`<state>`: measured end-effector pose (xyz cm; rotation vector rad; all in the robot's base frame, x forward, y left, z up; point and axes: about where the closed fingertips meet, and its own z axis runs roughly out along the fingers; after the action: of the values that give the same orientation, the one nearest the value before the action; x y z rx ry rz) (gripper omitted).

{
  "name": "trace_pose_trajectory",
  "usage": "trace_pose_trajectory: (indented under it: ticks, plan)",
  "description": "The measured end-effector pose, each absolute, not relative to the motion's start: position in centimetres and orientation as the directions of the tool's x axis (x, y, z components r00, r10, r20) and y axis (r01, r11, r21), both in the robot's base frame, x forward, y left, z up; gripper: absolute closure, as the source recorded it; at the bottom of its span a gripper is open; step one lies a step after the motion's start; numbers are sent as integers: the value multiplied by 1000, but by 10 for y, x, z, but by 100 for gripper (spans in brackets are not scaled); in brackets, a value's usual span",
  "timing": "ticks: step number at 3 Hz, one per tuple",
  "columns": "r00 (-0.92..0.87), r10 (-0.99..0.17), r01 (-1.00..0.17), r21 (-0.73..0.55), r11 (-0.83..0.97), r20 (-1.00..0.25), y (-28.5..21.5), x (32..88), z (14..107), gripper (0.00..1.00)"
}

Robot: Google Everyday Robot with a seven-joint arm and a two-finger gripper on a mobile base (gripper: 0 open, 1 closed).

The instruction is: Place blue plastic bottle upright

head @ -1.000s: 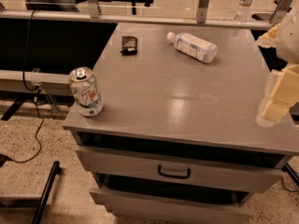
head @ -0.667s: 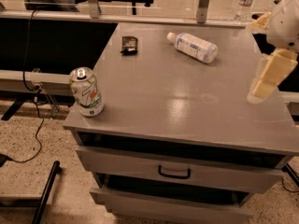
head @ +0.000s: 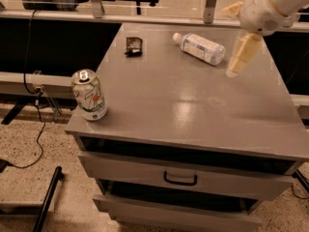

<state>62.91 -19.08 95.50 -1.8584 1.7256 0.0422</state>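
The blue plastic bottle lies on its side at the back of the grey cabinet top, white cap pointing left. My gripper hangs above the back right of the top, just right of the bottle's base and not touching it. Its pale yellow fingers stand apart, open and empty.
A green-and-white soda can stands upright at the front left corner. A small dark packet lies at the back left. Drawers with a black handle sit below the top. Cables and a rail run along the left.
My gripper has moved left and toward the back, from the right edge of the top to close beside the bottle. The bottle and the can have not moved.
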Motion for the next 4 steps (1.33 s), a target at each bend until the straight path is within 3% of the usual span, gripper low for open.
trace_pose_trajectory:
  ticks: [2, 4]
  plan:
    - [256, -860, -892, -450, -35, -441, -127, 733, 939, 0]
    - [177, -891, -909, -416, 15, -418, -131, 741, 932, 0]
